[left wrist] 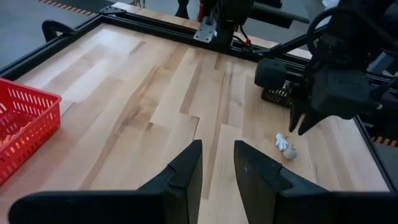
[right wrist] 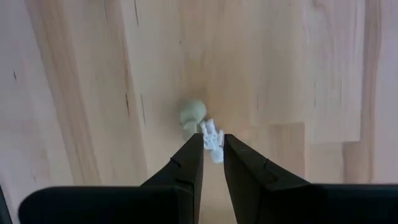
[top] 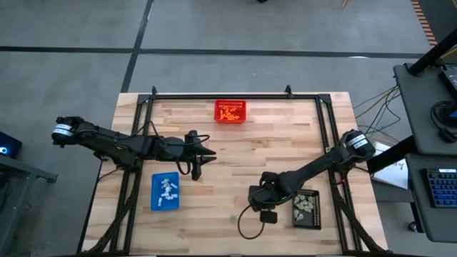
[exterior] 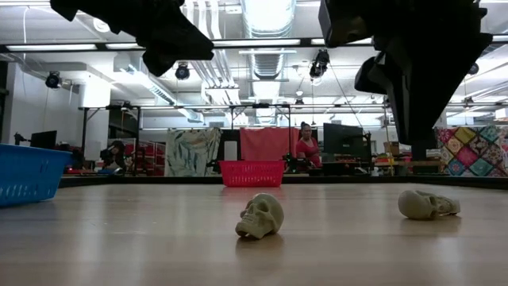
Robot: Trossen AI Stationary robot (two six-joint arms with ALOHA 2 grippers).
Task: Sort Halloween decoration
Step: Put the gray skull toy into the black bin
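A white trinket and a grey-beige skull lie side by side on the bare wood. They also show in the left wrist view, the trinket beside the skull. My right gripper hangs above them, pointing steeply down, its fingers a narrow gap apart and touching nothing; in the high view it is right of centre. A second skull rests alone nearer the table's front. My left gripper waits raised at the middle left, slightly open and holding nothing.
A red mesh basket holding orange pieces stands at the far edge. A blue tray with white pieces is at the near left. A black tray with beige skulls sits near right, close to my right arm. A black frame edges the table.
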